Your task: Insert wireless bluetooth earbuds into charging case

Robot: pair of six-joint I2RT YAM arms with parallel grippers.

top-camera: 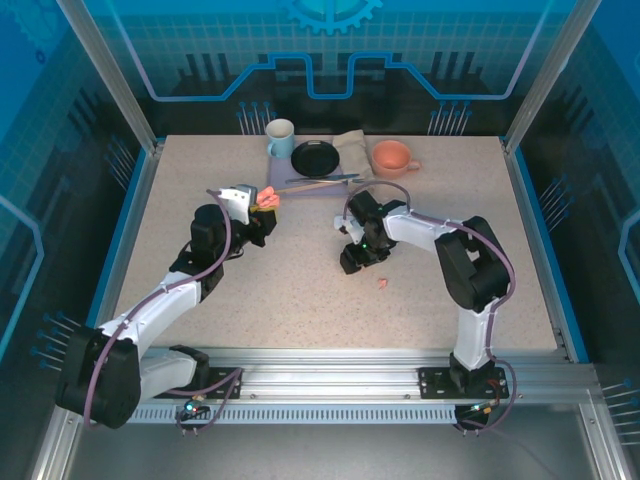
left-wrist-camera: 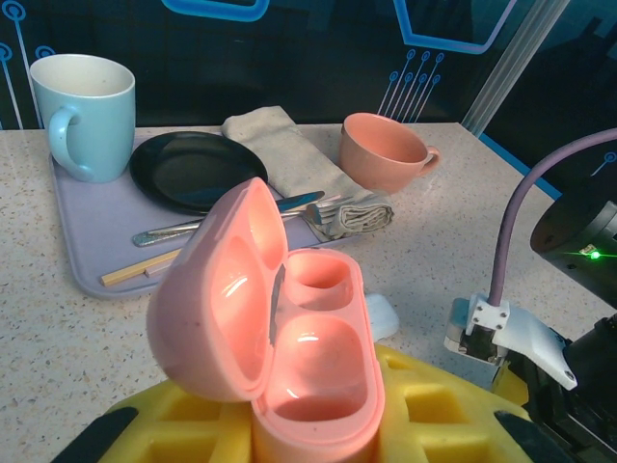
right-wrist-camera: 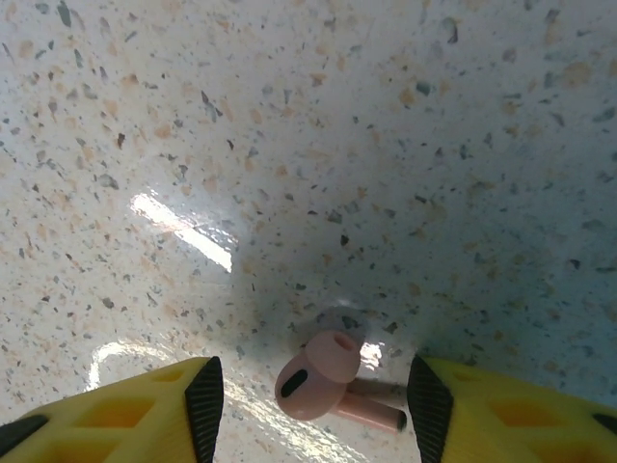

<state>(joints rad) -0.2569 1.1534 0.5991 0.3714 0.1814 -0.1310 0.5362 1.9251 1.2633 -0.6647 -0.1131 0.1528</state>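
My left gripper is shut on a salmon-pink charging case, held above the table with its lid swung open to the left. Both sockets look hollow. A small white rounded thing lies on the table just behind the case. My right gripper points down at the table, open. A salmon-pink earbud lies on the table between its yellow fingers, touching neither. Another pink earbud lies on the table just right of that gripper.
A lavender tray at the back holds a light blue mug, a black plate, a folded napkin, a fork and a chopstick. A pink mug stands right of it.
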